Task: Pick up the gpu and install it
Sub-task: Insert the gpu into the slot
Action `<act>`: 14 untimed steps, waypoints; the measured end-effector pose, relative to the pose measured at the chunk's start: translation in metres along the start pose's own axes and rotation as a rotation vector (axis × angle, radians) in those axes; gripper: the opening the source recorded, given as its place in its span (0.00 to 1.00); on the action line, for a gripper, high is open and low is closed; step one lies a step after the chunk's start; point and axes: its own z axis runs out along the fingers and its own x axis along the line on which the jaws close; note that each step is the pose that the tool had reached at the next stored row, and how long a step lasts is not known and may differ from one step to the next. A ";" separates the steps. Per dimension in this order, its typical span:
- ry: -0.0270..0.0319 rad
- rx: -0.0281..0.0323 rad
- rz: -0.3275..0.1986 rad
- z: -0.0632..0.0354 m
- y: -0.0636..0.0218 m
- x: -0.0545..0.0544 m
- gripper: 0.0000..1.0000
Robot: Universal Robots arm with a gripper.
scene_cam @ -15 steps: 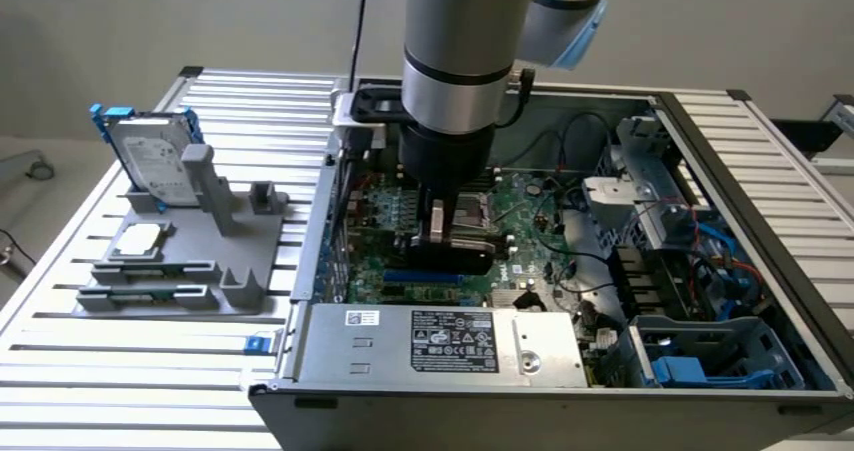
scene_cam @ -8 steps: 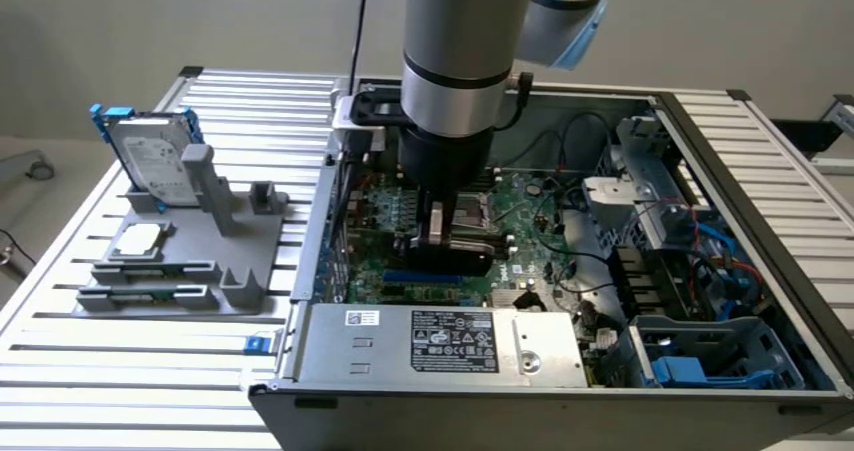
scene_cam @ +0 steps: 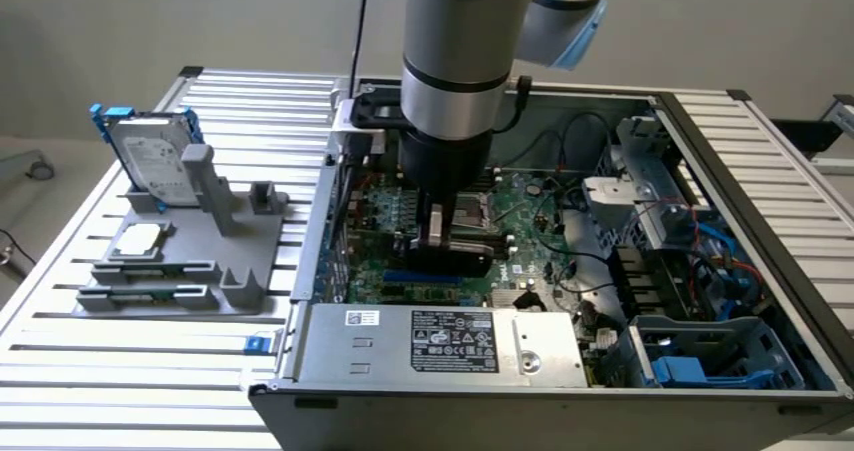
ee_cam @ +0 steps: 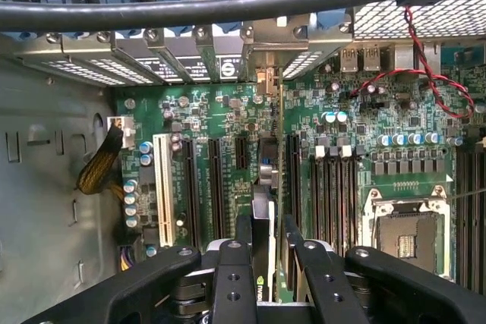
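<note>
In the wrist view my gripper (ee_cam: 267, 234) is shut on the gpu (ee_cam: 263, 206), which I see edge-on between the two black fingers (ee_cam: 243, 233). The card stands upright over the green motherboard (ee_cam: 357, 119), between the long black expansion slots (ee_cam: 216, 187) and the memory slots (ee_cam: 334, 187). Its silver end bracket (ee_cam: 266, 81) reaches the row of rear slot openings. The card's lower edge is hidden, so I cannot tell whether it sits in a slot. In the exterior view the gripper (scene_cam: 447, 256) is low inside the open computer case (scene_cam: 747, 141), just above the board.
A black cable (ee_cam: 228, 7) crosses close in front of the wrist camera. The power supply (scene_cam: 441, 341) sits at the case's near side, with the drive cage (scene_cam: 707, 361) and wiring on the exterior view's right. Outside, a grey fixture (scene_cam: 200, 261) carries a hard drive (scene_cam: 150, 156) and memory sticks (scene_cam: 147, 293).
</note>
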 end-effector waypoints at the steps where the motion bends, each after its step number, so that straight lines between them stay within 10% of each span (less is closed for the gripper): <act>1: 0.0000 0.0000 0.000 0.0003 0.0001 0.000 0.26; 14: -0.0001 0.0000 0.000 0.0052 0.0011 0.000 0.26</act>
